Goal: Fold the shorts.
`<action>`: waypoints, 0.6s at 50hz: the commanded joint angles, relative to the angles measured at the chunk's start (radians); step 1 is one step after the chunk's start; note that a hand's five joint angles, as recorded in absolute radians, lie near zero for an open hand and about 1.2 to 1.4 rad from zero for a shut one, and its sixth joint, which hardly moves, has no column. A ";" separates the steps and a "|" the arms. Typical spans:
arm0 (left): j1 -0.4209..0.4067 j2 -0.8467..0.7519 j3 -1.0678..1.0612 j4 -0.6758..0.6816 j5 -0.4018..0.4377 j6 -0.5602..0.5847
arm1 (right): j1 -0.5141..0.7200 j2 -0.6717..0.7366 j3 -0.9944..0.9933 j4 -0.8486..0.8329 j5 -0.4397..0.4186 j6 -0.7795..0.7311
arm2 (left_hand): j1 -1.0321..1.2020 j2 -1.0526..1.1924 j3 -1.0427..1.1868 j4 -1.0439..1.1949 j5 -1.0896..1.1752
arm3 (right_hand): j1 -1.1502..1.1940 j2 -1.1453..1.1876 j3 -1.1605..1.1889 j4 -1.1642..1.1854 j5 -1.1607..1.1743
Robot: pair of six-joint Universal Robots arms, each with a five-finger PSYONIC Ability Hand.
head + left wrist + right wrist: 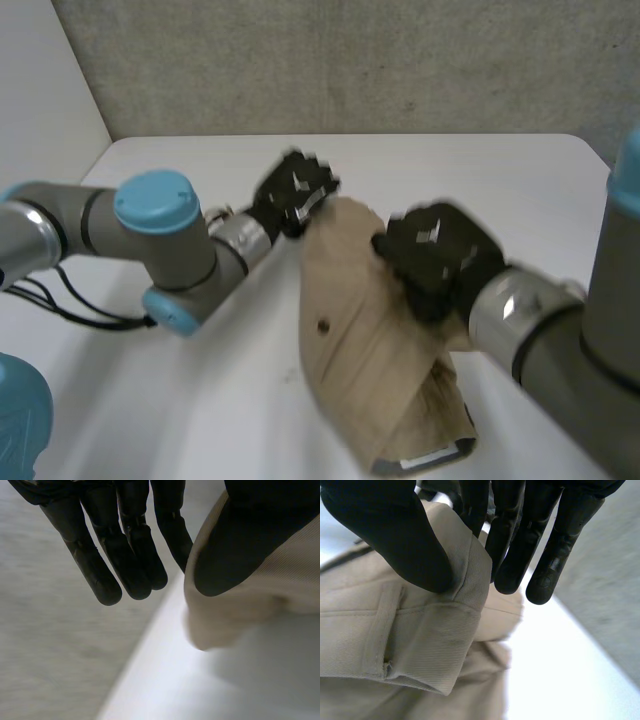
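Both hands are holding the shorts (360,330) up over the white table. Your left hand (295,192) and right hand (435,250) are each pinching the far hem (470,570), thumb against fingers (555,550). Likely soft, light cloth; hems are offering grip.

A white table (480,170) with a smooth, plain top is seen, and its far right corner is rounded. Behind its far edge a grey wall (350,60) is set, rough and speckled like concrete or felt. At the left a plain white panel (40,90) is placed, and the grey wall is met by it in a slanting line. The tabletop is lit evenly, and a bright sheen is shown along its edge in the wrist views.
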 commanded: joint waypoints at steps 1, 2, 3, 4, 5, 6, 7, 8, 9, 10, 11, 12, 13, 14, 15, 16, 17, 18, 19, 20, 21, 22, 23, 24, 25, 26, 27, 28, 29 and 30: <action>-0.005 0.061 0.165 0.170 -0.275 -0.077 | -0.048 0.071 -0.294 -0.189 0.122 -0.096 | 0.238 0.204 0.210 0.206 0.264 | 0.440 0.226 0.218 0.205 0.246; -0.008 0.106 0.181 0.197 -0.314 -0.088 | -0.051 0.072 -0.320 -0.229 0.135 -0.113 | 0.238 0.204 0.210 0.206 0.264 | 0.440 0.226 0.218 0.205 0.246; -0.008 0.127 0.191 0.207 -0.331 -0.093 | -0.054 0.072 -0.342 -0.273 0.146 -0.128 | 0.238 0.204 0.210 0.206 0.264 | 0.440 0.226 0.218 0.205 0.246; -0.007 0.150 0.197 0.214 -0.347 -0.094 | -0.054 0.071 -0.360 -0.324 0.153 -0.147 | 0.238 0.204 0.210 0.206 0.264 | 0.440 0.226 0.218 0.205 0.246; -0.008 0.169 0.200 0.225 -0.366 -0.094 | -0.056 0.066 -0.388 -0.435 0.161 -0.176 | 0.238 0.204 0.210 0.206 0.264 | 0.440 0.226 0.218 0.205 0.246; -0.011 0.204 0.202 0.239 -0.406 -0.096 | -0.057 0.065 -0.394 -0.491 0.164 -0.191 | 0.238 0.204 0.210 0.206 0.264 | 0.440 0.226 0.218 0.205 0.246; -0.013 0.218 0.203 0.246 -0.427 -0.096 | -0.057 0.062 -0.396 -0.551 0.166 -0.206 | 0.238 0.204 0.210 0.206 0.264 | 0.440 0.226 0.218 0.205 0.246; -0.014 0.233 0.202 0.254 -0.450 -0.097 | -0.056 0.059 -0.394 -0.606 0.166 -0.222 | 0.238 0.204 0.210 0.206 0.264 | 0.440 0.226 0.218 0.205 0.246; -0.016 0.250 0.197 0.263 -0.472 -0.097 | -0.048 0.052 -0.382 -0.710 0.163 -0.252 | 0.238 0.204 0.210 0.206 0.264 | 0.440 0.226 0.218 0.205 0.246; -0.023 0.284 0.180 0.276 -0.510 -0.099 | -0.046 0.048 -0.377 -0.755 0.160 -0.268 | 0.238 0.204 0.210 0.206 0.264 | 0.440 0.226 0.218 0.205 0.246; -0.028 0.299 0.168 0.277 -0.525 -0.100 | -0.046 0.045 -0.371 -0.789 0.161 -0.282 | 0.238 0.204 0.210 0.206 0.264 | 0.440 0.226 0.218 0.205 0.246; -0.033 0.315 0.153 0.277 -0.538 -0.103 | -0.046 0.043 -0.365 -0.818 0.163 -0.292 | 0.238 0.204 0.210 0.206 0.264 | 0.440 0.226 0.218 0.205 0.246; -0.039 0.330 0.134 0.277 -0.545 -0.105 | -0.045 0.040 -0.356 -0.839 0.161 -0.311 | 0.238 0.204 0.210 0.206 0.264 | 0.440 0.226 0.218 0.205 0.246; -0.049 0.359 0.088 0.279 -0.552 -0.111 | -0.045 0.042 -0.354 -0.837 0.161 -0.317 | 0.238 0.204 0.210 0.206 0.264 | 0.440 0.226 0.218 0.205 0.246; -0.052 0.374 0.061 0.279 -0.553 -0.113 | -0.045 0.042 -0.351 -0.829 0.161 -0.322 | 0.238 0.204 0.210 0.206 0.264 | 0.440 0.226 0.218 0.205 0.246; -0.056 0.391 0.033 0.276 -0.553 -0.116 | -0.045 0.042 -0.339 -0.803 0.160 -0.325 | 0.238 0.204 0.210 0.206 0.264 | 0.440 0.226 0.218 0.205 0.246; -0.056 0.420 -0.029 0.268 -0.555 -0.119 | -0.045 0.045 -0.330 -0.785 0.161 -0.326 | 0.238 0.204 0.210 0.206 0.264 | 0.440 0.226 0.218 0.205 0.246; -0.057 0.434 -0.067 0.266 -0.555 -0.120 | -0.043 0.048 -0.318 -0.765 0.160 -0.326 | 0.238 0.204 0.210 0.206 0.264 | 0.440 0.226 0.218 0.205 0.246; -0.057 0.446 -0.105 0.265 -0.555 -0.120 | -0.043 0.048 -0.299 -0.742 0.161 -0.325 | 0.238 0.204 0.210 0.206 0.264 | 0.440 0.226 0.218 0.205 0.246; -0.057 0.457 -0.142 0.262 -0.555 -0.120 | -0.043 0.049 -0.253 -0.693 0.161 -0.319 | 0.238 0.204 0.210 0.206 0.264 | 0.440 0.226 0.218 0.205 0.246; -0.059 0.476 -0.226 0.259 -0.553 -0.120 | -0.045 0.051 -0.229 -0.671 0.163 -0.316 | 0.238 0.204 0.210 0.206 0.264 | 0.440 0.226 0.218 0.205 0.246; -0.059 0.483 -0.266 0.259 -0.552 -0.120 | -0.045 0.054 -0.198 -0.651 0.164 -0.312 | 0.238 0.204 0.210 0.206 0.264 | 0.440 0.226 0.218 0.205 0.246; -0.059 0.488 -0.309 0.257 -0.552 -0.120 | -0.043 0.055 -0.166 -0.636 0.164 -0.311 | 0.238 0.204 0.210 0.206 0.264 | 0.440 0.226 0.218 0.205 0.246; -0.059 0.491 -0.352 0.257 -0.552 -0.120 | -0.043 0.065 -0.108 -0.610 0.164 -0.300 | 0.238 0.204 0.210 0.206 0.264 | 0.440 0.226 0.218 0.205 0.246; -0.060 0.493 -0.428 0.257 -0.549 -0.120 | -0.045 0.069 -0.078 -0.602 0.167 -0.290 | 0.238 0.204 0.210 0.206 0.264 | 0.440 0.226 0.218 0.205 0.246; -0.060 0.493 -0.467 0.256 -0.549 -0.120 | -0.045 0.075 -0.048 -0.596 0.169 -0.276 | 0.238 0.204 0.210 0.206 0.264 | 0.440 0.226 0.218 0.205 0.246; -0.062 0.493 -0.504 0.254 -0.549 -0.119 | -0.045 0.084 -0.020 -0.590 0.169 -0.262 | 0.238 0.204 0.210 0.206 0.264 | 0.440 0.226 0.218 0.205 0.246; -0.063 0.488 -0.539 0.253 -0.547 -0.119 | -0.046 0.106 0.036 -0.588 0.170 -0.231 | 0.238 0.204 0.210 0.206 0.264 | 0.440 0.226 0.218 0.205 0.246; -0.069 0.480 -0.603 0.253 -0.547 -0.119 | -0.048 0.118 0.063 -0.586 0.170 -0.216 | 0.238 0.204 0.210 0.206 0.264 | 0.440 0.226 0.218 0.205 0.246; -0.074 0.479 -0.633 0.251 -0.547 -0.117 | -0.051 0.134 0.081 -0.585 0.169 -0.202 | 0.238 0.204 0.210 0.206 0.264 | 0.440 0.226 0.218 0.205 0.246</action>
